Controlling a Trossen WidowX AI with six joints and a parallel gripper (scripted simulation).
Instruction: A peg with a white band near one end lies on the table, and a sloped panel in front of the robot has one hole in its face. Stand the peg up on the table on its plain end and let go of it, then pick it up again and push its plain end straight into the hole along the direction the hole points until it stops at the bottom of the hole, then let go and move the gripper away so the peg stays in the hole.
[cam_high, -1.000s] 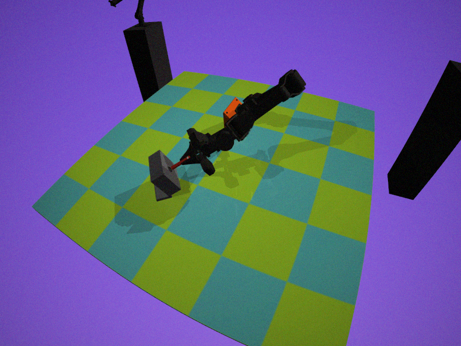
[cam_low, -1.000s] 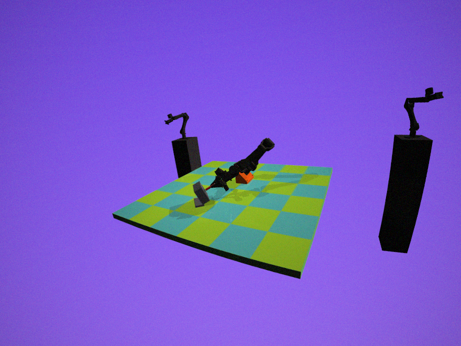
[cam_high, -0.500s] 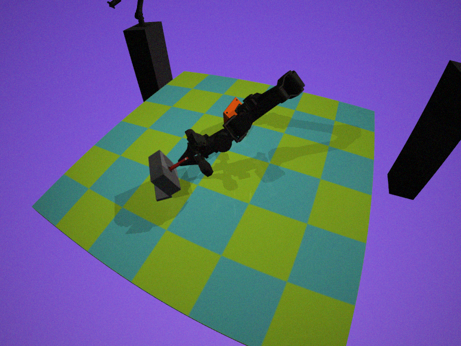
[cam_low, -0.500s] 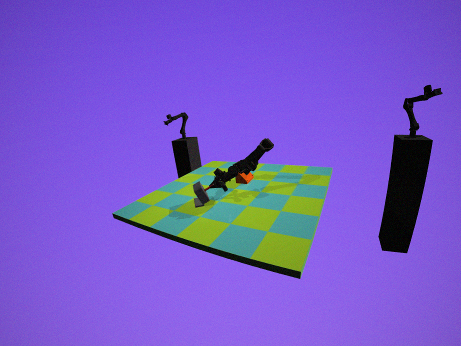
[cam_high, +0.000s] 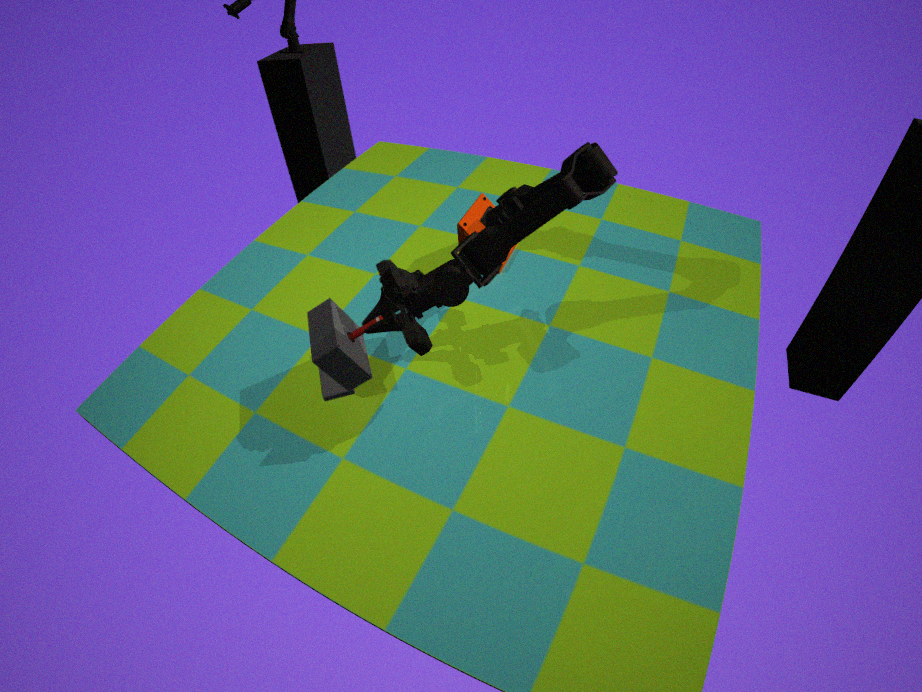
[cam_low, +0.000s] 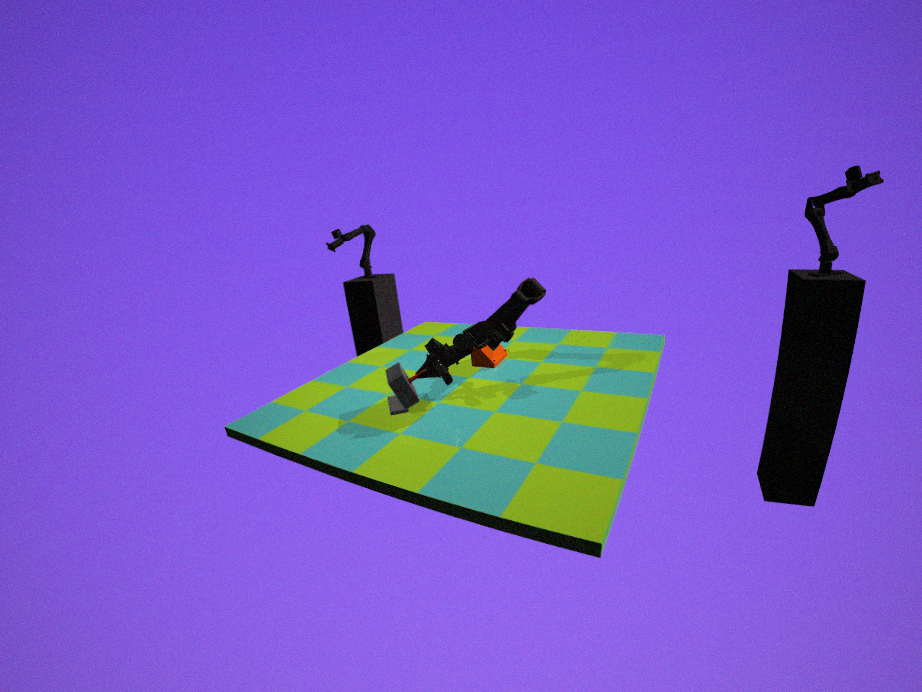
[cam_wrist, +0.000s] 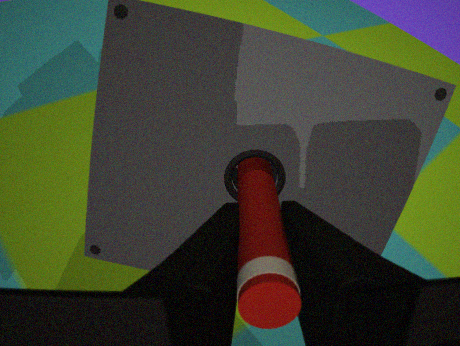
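The red peg (cam_high: 359, 329) (cam_low: 415, 377) (cam_wrist: 261, 220) has its white band near the end toward the wrist camera. My gripper (cam_high: 372, 324) (cam_low: 421, 374) (cam_wrist: 259, 215) is shut on the peg, with a black finger on each side. The grey sloped panel (cam_high: 336, 350) (cam_low: 400, 385) (cam_wrist: 160, 125) tilts up toward the gripper. Its hole (cam_wrist: 229, 176) has a dark ring around it. The plain end of the peg lies over the hole in the wrist view, inside the ring's outline. How deep it sits, if it is in at all, I cannot tell.
The checkered table (cam_high: 521, 476) (cam_low: 476, 476) carries an orange block (cam_high: 474, 216) (cam_low: 487, 357) beneath my arm, behind the gripper. Dark pedestals (cam_high: 305, 111) (cam_low: 376, 312) with other arms stand beyond the table's edges, and a second pedestal (cam_high: 856, 283) (cam_low: 811, 387) stands at the right.
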